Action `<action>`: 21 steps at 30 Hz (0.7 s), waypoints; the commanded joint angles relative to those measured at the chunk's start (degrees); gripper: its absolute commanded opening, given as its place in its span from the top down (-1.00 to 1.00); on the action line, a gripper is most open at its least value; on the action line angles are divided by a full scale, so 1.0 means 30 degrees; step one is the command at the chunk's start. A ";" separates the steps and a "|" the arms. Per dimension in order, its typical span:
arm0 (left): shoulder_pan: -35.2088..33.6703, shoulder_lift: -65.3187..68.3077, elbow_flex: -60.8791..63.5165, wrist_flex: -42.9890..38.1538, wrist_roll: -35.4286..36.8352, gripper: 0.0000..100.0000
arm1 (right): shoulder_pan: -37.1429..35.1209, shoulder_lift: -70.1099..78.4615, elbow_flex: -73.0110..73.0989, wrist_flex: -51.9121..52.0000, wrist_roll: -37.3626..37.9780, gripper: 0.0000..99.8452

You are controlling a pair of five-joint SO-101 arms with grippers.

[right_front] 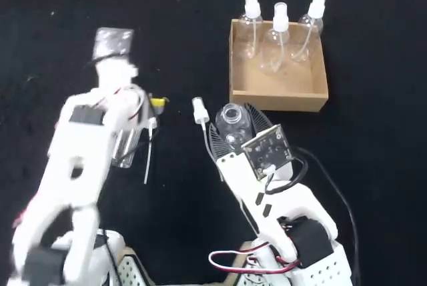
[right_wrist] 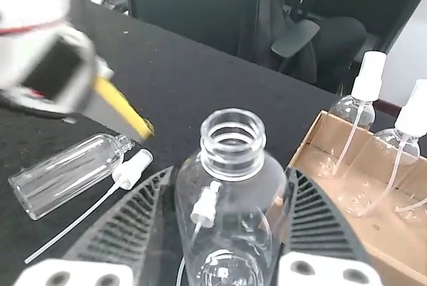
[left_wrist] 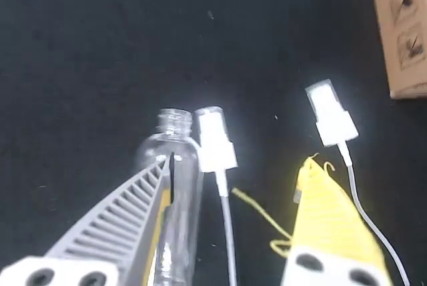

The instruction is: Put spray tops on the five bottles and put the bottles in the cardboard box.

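Clamping uncapped bottle (right_wrist: 232, 166) upright in right gripper (right_wrist: 230, 183). Straddling spray top (left_wrist: 215, 141) with left gripper (left_wrist: 237, 166), jaws wide, lying bottle (left_wrist: 179, 193) just beside grey finger (left_wrist: 127, 213).

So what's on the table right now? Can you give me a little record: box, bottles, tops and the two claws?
box: cardboard box, three topped bottles inside
right gripper: shut on an upright uncapped bottle
left gripper: open, above a lying bottle with no top
spray tops: two loose on the table, one by the lying bottle's neck, the other nearer the box
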 commanded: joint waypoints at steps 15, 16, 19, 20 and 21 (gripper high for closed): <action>0.4498 1.4359 -1.6337 0.6652 0.6125 0.42 | 0.4835 -0.0278 -0.0308 -0.0029 -0.2051 0.62; 0.4645 1.4623 -1.6601 0.6652 0.6330 0.42 | 0.4806 -0.0278 -0.0308 0.0000 -0.2051 0.62; 0.4850 1.5414 -1.7363 0.6623 0.6886 0.42 | 0.4806 -0.0278 -0.0278 0.0029 -0.2051 0.62; 0.4850 1.5648 -1.7451 0.6330 0.7062 0.42 | 0.4806 -0.0278 -0.0278 0.0029 -0.2051 0.62; 0.4850 1.5912 -1.7480 0.5890 0.7238 0.42 | 0.4806 -0.0278 -0.0278 0.0029 -0.2051 0.62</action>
